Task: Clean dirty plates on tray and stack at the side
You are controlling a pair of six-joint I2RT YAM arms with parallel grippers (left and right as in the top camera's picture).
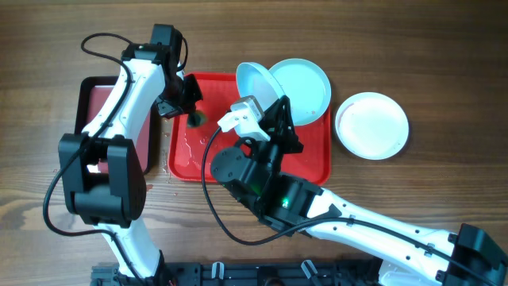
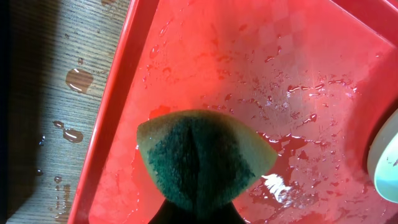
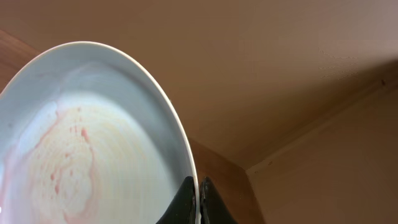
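white plate (image 1: 371, 125) looks done on the counter at right, right end effector (image 3: 199, 202) pinches a smeared plate (image 3: 93, 143) tilted above the tray (image 1: 313, 157), left end effector (image 1: 190, 110) grips a sponge (image 2: 199, 158), third plate (image 1: 308, 86) waits on the tray.

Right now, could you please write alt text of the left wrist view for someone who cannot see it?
A yellow sponge with a dark green face fills the lower middle, held over the wet red tray. Water drops lie on the wooden table to the left, and a pale plate edge shows at the far right.
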